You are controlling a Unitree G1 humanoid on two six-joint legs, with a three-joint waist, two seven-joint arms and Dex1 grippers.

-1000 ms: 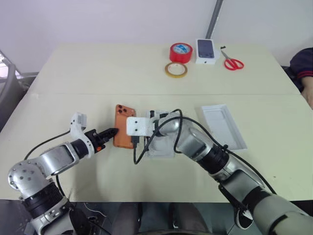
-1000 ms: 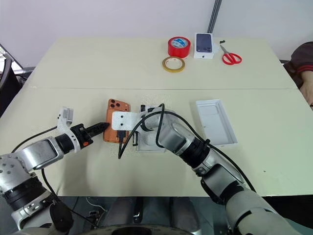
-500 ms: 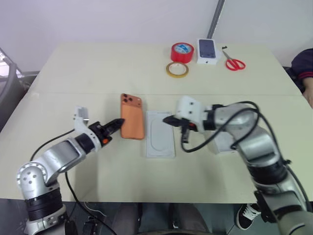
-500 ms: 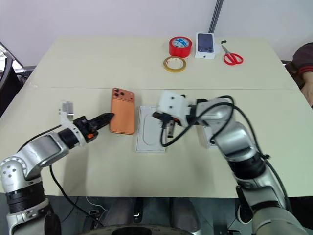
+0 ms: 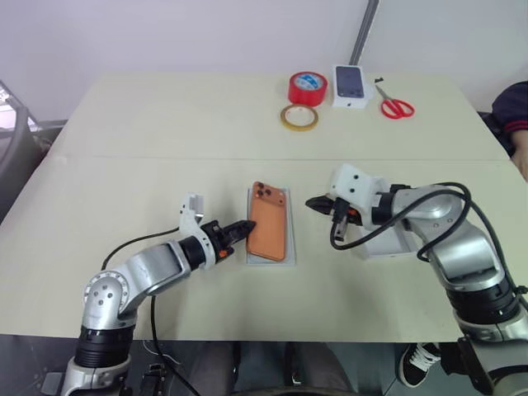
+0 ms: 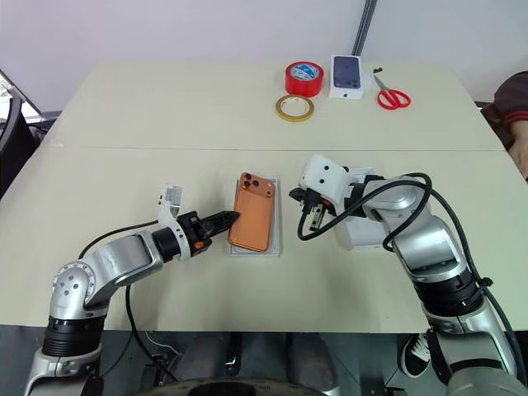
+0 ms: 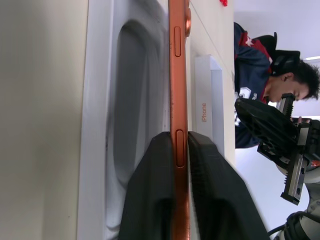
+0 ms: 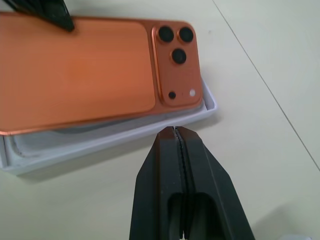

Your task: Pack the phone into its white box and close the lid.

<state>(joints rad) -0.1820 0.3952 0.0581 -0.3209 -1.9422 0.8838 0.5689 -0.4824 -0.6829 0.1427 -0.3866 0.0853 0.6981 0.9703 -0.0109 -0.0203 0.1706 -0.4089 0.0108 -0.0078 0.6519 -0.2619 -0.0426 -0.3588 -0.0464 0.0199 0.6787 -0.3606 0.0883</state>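
At counter centre, phone lay over white box, tilted, not yet seated. Left hand pinched its long edge at 9 o'clock side, fingers narrowly parted around thin rim. Right hand fully closed, empty, just beside box at 3 o'clock. Judged: stiff, slick metal slab, moderately heavy, scratch-prone; edge grip best. Copper-orange back, three dark lenses.

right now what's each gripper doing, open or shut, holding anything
Left gripper: fingers shut on the phone's edge, over the white box.
Right gripper: shut, holding nothing.
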